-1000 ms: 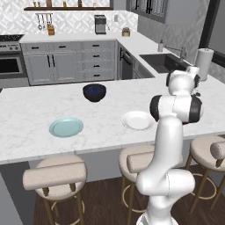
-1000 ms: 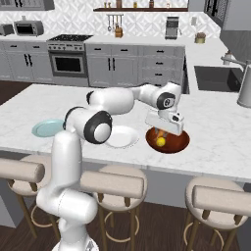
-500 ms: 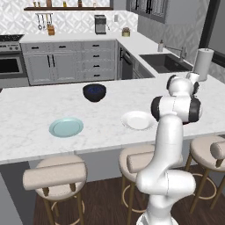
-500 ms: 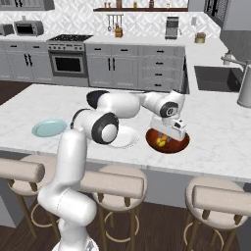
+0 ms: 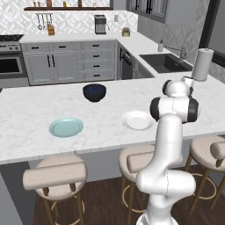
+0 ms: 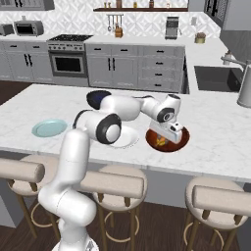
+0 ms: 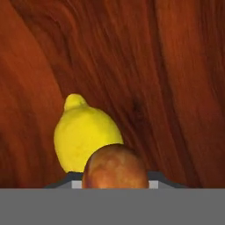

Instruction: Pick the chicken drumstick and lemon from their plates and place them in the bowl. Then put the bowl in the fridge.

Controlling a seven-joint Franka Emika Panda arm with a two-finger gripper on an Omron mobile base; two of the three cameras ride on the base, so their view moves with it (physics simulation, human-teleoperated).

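The reddish-brown bowl (image 6: 182, 140) sits on the island counter to the right of the white plate (image 6: 122, 139). My gripper (image 6: 171, 137) reaches down into it. In the hand view the bowl's wood-grained inside (image 7: 132, 66) is close. The yellow lemon (image 7: 85, 138) lies on it. The orange-brown chicken drumstick (image 7: 115, 169) sits right in front of the lemon, between my finger tips. Only slivers of the tips show beside it, so I cannot tell whether they still press it. The teal plate (image 6: 49, 128) and the white plate (image 5: 137, 120) are bare. The fridge is out of view.
A dark blue-black bowl (image 5: 94, 92) stands further back on the island. Padded stools (image 6: 112, 181) line the near edge. A paper towel roll (image 5: 201, 64) and the sink (image 5: 165, 62) are at the far right, with the stove (image 6: 68, 59) at the back left.
The hand has sunk lower into the reddish-brown bowl, shifting a little to the right on the way. Plates and bowls have stayed put.
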